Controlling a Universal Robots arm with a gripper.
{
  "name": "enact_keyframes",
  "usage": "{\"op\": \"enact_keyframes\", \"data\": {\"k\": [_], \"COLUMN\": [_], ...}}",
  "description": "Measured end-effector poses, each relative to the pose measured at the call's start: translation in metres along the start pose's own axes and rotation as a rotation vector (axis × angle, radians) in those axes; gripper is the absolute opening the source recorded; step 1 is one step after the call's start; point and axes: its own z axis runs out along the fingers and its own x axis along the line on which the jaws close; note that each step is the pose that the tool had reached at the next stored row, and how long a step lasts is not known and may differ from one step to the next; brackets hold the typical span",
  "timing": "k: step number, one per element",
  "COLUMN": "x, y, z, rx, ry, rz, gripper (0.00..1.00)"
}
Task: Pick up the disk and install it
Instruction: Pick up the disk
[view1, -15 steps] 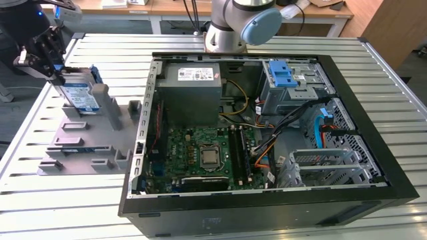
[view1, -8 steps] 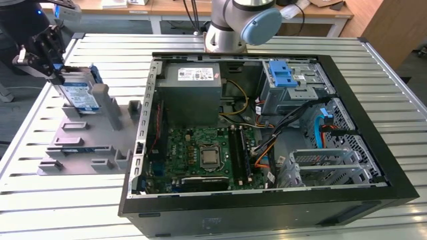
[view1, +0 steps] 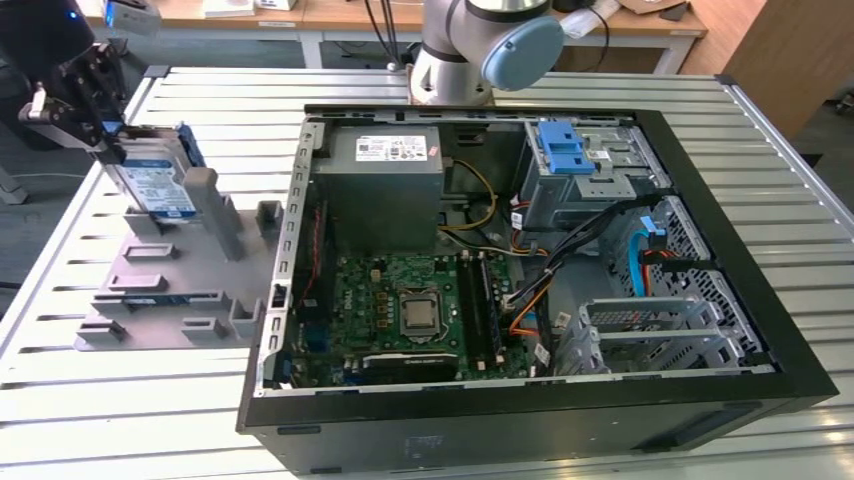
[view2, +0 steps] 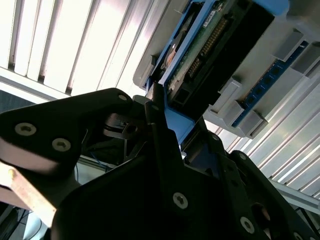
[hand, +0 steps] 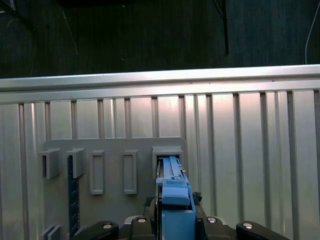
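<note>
Away from the lens, the hand (hand: 174, 210) pinched the upright disk (view1: 154, 180) by its stiff blue carrier rim, at nine o'clock from the case (view1: 534, 425); likely dense, shock-fragile.

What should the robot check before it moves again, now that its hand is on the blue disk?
1. Hand closed on the disk: ok. In the first wrist view it seems to grip both sides of the blue frame.
2. Disk standing upright: ok in the exterior view.
3. Disk lifted clear of the grey holder: cannot tell. Its lower edge is right at the slot.
4. Computer case open on top: ok.
5. Cables out of the way by the metal cage: cannot tell. Black cables run just beside it.
</note>
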Motion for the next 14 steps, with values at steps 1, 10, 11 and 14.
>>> {"op": "enact_keyframes", "data": {"k": [1, 10, 11, 14], "x": [0.0000, 0.0000, 0.0000, 0.0000], "y": [0.0000, -0.0001, -0.0001, -0.0001], "z": [-0.0013, -0.0120, -0.0131, -0.0172], "rx": [0.0000, 0.0000, 0.0000, 0.0000], "ry": [0.0000, 0.0000, -0.0001, 0.0000], "rz": [0.000, 0.000, 0.000, 0.000], "gripper": [0.36, 0.36, 0.36, 0.36]}}
